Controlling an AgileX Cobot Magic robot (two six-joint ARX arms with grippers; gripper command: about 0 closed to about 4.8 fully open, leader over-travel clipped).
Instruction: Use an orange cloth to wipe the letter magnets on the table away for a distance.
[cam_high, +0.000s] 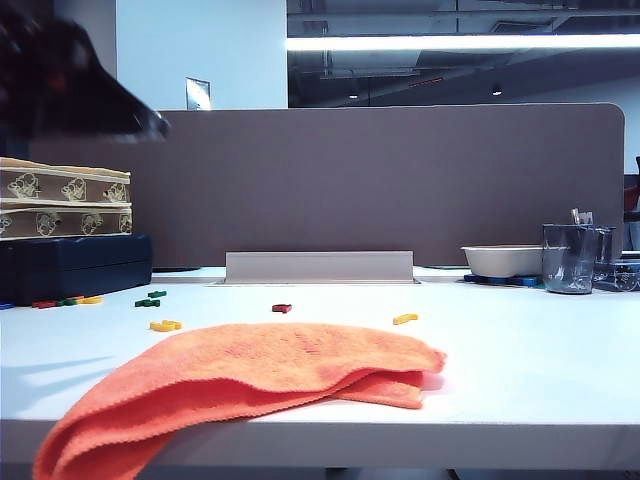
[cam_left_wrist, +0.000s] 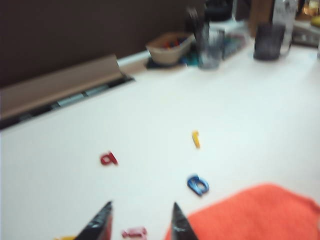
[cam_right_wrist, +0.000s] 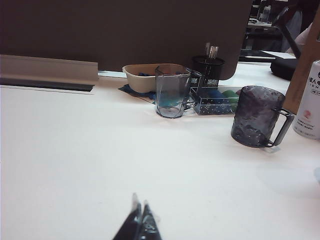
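Observation:
The orange cloth (cam_high: 260, 372) lies rumpled at the front of the white table (cam_high: 520, 360), one corner hanging over the edge. Letter magnets are scattered behind it: yellow (cam_high: 165, 325), red (cam_high: 282, 308), yellow (cam_high: 404, 319), green (cam_high: 148, 300). My left arm (cam_high: 70, 80) is a dark blur high at the left. In its wrist view the left gripper (cam_left_wrist: 141, 207) is open above the table, with a pink magnet (cam_left_wrist: 134, 232) below the gap and the cloth (cam_left_wrist: 250, 215) beside it. Red (cam_left_wrist: 108, 159), yellow (cam_left_wrist: 196, 139) and blue (cam_left_wrist: 198, 184) magnets lie ahead. My right gripper (cam_right_wrist: 140, 202) is shut over bare table.
A brown partition (cam_high: 400, 180) closes off the back. Stacked boxes on a dark case (cam_high: 70, 260) stand at the left, with more magnets (cam_high: 60, 301) in front. A white bowl (cam_high: 500, 260), a glass cup (cam_high: 570, 258), a mug (cam_right_wrist: 257, 116) and a can (cam_right_wrist: 309, 100) crowd the back right.

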